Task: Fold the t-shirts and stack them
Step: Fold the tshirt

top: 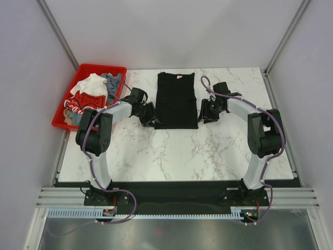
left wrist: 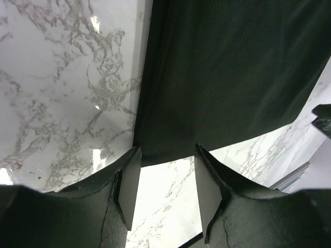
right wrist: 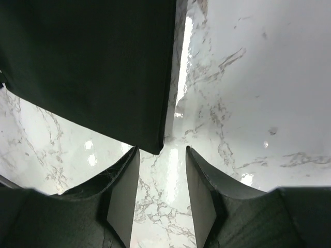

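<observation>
Between my left gripper (left wrist: 166, 155) and right gripper (right wrist: 161, 155) lies the black t-shirt (top: 176, 101); both spread apart at its near corners.

red t-shirt (top: 81, 102): white Coca-Cola script | black t-shirt (top: 176, 104) neck label (top: 179, 77): too small to read

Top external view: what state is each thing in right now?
black t-shirt: flat on the table, folded to a narrow strip.
left gripper: open, at the shirt's near left corner.
right gripper: open, at its near right corner.
other t-shirts: crumpled in the red bin.
</observation>
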Controlling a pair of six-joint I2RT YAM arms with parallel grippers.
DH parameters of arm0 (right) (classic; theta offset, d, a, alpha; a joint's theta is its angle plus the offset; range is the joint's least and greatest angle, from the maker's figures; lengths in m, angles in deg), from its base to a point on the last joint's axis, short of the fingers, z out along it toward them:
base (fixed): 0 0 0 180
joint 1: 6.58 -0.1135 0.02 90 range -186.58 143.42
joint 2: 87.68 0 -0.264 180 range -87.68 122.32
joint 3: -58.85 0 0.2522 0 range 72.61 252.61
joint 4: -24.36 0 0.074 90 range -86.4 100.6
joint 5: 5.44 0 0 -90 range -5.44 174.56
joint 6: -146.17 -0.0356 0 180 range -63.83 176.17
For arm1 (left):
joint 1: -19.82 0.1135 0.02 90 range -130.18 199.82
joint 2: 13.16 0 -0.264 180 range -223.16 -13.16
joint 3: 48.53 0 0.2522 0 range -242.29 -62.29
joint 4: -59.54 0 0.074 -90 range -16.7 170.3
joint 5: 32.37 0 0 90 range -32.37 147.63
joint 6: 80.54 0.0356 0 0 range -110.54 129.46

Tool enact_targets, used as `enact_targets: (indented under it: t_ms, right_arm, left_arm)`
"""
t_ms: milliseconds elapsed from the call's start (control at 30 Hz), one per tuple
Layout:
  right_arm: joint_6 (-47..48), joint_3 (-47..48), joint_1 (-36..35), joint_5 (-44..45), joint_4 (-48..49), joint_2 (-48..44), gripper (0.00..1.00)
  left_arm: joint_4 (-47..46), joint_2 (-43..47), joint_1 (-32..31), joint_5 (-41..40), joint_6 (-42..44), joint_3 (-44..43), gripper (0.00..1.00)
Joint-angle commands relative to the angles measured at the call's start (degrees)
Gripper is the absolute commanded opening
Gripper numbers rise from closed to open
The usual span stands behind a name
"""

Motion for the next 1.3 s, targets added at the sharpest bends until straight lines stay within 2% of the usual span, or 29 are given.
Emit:
enact_targets:
  t_ms: [0,200,267,300,367,400,433,500,533,700,933,967,1000,1067,1100,1267]
  right_arm:
    - [1.04,-2.07,-1.28,-3.52,4.46,-2.07,0.49]
    - [0.42,-5.49,-2.78,-5.36,7.62,-1.11,0.48]
    - [-0.02,-6.55,-3.04,-4.32,8.24,-1.02,0.46]
    - [-0.11,-6.73,-3.04,-3.88,8.33,-1.02,0.43]
    - [-0.37,-7.6,-3.13,-2.65,8.77,-1.1,0.35]
    - [-0.81,-7.78,-3.13,-2.21,8.86,-1.19,0.21]
    - [-0.9,-8.39,-3.22,-1.59,9.03,-1.54,0.14]
    - [-1.25,-9.36,-3.48,-0.37,9.21,-2.16,0.01]
    - [-1.51,-10.76,-3.74,-0.27,9.29,-2.59,0.0]
    - [-2.3,-16.12,-5.33,2.18,10.26,-5.58,0.0]
    - [-2.92,-22.54,-5.94,4.12,10.61,-10.32,0.0]
    - [-3.35,-22.98,-6.03,3.95,10.61,-10.68,0.04]
    - [-3.45,-23.68,-6.29,3.77,10.61,-10.95,0.1]
    - [-3.8,-23.87,-6.91,4.12,10.0,-11.91,0.24]
    - [-4.32,-23.61,-6.91,4.73,9.65,-12.35,0.26]
    - [-3.27,-16.59,-6.82,9.57,4.47,-11.66,0.25]
  left_arm:
    - [-0.42,1.95,-0.06,-3.34,2.89,0.64,0.53]
    - [-0.6,0.62,-0.59,-2.82,3.85,1.16,0.53]
    - [-0.51,0.62,-0.76,-2.64,4.03,1.25,0.49]
    - [-0.42,0.97,-0.76,-2.81,4.2,1.43,0.43]
    - [-0.51,1.06,-0.85,-2.99,4.47,1.87,0.37]
    - [-0.51,1.15,-0.85,-2.99,4.64,2.04,0.34]
    - [-0.42,1.24,-0.94,-3.08,4.56,2.31,0.28]
    - [-0.42,1.5,-1.11,-3.34,4.29,3.45,0.24]
    - [-0.42,2.11,-1.38,-3.43,4.03,4.15,0.23]
    - [-0.34,4.49,-2.61,-5.27,2.54,9.51,0.24]
    - [-0.42,12.66,-4.46,-6.6,1.57,16.01,0.27]
    - [-0.25,13.45,-4.46,-6.51,1.57,16.98,0.29]
    - [-0.34,14.94,-4.46,-6.25,1.57,17.33,0.36]
    - [-0.25,16.09,-4.37,-5.81,2.01,17.86,0.39]
    - [-0.25,17.14,-4.37,-5.89,1.92,17.95,0.4]
    - [0.37,18.12,-3.75,-5.63,2.1,17.17,0.41]
